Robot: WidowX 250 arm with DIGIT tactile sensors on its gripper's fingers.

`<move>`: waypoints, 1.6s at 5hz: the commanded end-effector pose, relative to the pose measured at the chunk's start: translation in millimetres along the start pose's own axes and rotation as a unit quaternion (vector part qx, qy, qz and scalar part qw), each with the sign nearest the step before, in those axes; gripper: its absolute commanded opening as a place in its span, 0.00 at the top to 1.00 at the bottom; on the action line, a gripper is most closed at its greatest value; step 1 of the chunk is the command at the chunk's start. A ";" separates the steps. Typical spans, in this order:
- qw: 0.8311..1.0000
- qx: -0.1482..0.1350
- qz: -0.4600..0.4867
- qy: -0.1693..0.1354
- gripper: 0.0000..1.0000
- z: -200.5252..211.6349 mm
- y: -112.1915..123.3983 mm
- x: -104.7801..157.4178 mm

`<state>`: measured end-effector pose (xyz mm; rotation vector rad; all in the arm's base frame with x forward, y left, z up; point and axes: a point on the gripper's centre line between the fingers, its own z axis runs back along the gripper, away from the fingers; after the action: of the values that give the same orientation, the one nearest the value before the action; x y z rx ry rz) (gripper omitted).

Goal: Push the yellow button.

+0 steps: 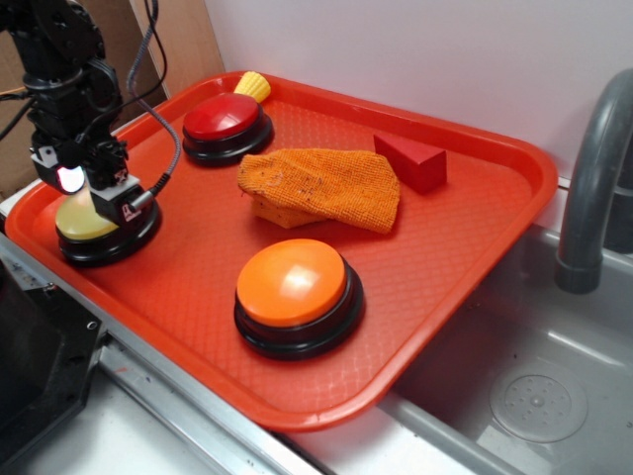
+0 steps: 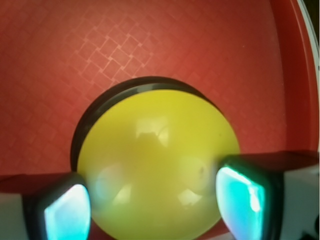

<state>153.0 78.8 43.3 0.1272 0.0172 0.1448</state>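
Orange button (image 1: 294, 287) sits nearest, on the red tray (image 1: 475, 237). Same tray holds red button (image 1: 225, 121), orange cloth (image 1: 321, 186), red wedge (image 1: 410, 158), small yellow ridged piece (image 1: 253, 86). Yellow button (image 2: 155, 165) at tray's left corner; gripper (image 2: 157, 202) directly over it, fingers (image 2: 67, 212) spread across the dome.

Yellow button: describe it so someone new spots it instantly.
Start at the red tray; go to its near-left corner, under the gripper. The yellow button sits there on a black round base. Its dome is pale yellow, unlike the red button and the orange button.
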 end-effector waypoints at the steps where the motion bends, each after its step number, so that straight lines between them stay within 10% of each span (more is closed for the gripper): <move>1: 0.999 0.032 0.006 -0.015 0.00 -6.0 5.2 1.7; 4: 0.996 -0.043 0.018 -0.074 0.00 56.4 24.1 -2.7; 5: 0.995 -0.067 0.048 -0.049 0.00 77.0 30.3 -13.5; 8: 0.998 -0.038 0.042 -0.034 0.00 87.7 28.5 -3.0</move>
<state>141.2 89.8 122.3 0.0359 -0.0192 0.2313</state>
